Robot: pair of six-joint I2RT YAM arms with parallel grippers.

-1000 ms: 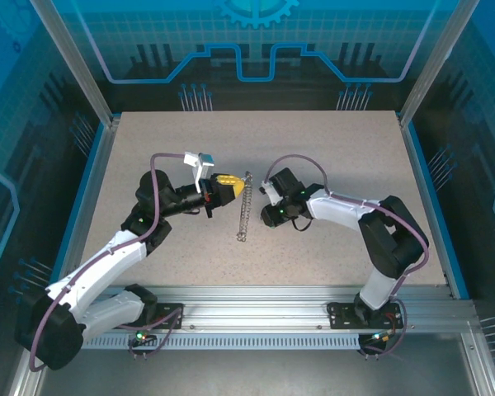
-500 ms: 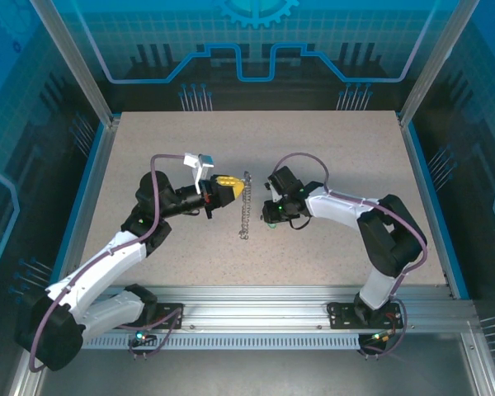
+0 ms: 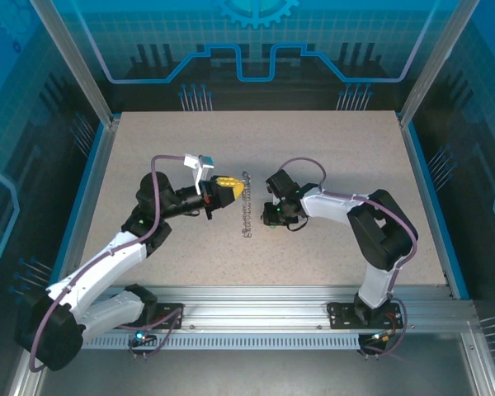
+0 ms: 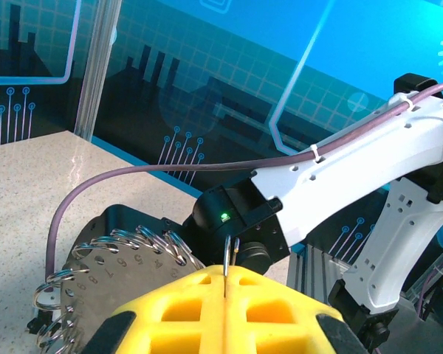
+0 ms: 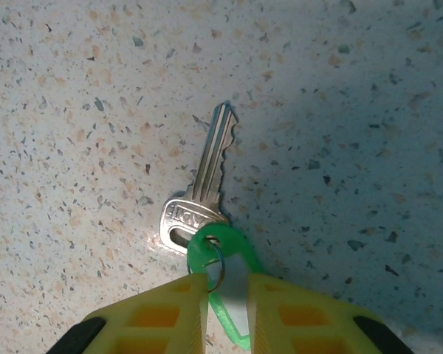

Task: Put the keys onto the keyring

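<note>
1. High above the table's centre, the left gripper [image 3: 238, 186] has its yellow jaws closed on the keyring [image 3: 246, 206], whose ring-edged metal disc extends toward the near edge.
2. Just right of it, the right gripper [image 5: 227, 302] straddles the green tag [image 5: 221, 247], jaws narrowly apart; whether they pinch yet I cannot tell.
3. The key [image 5: 207, 173] lies flat on the table, blade pointing away from those fingers.
4. That green tag is the handle: close squarely on it, then lift gently without scraping the blade.
</note>
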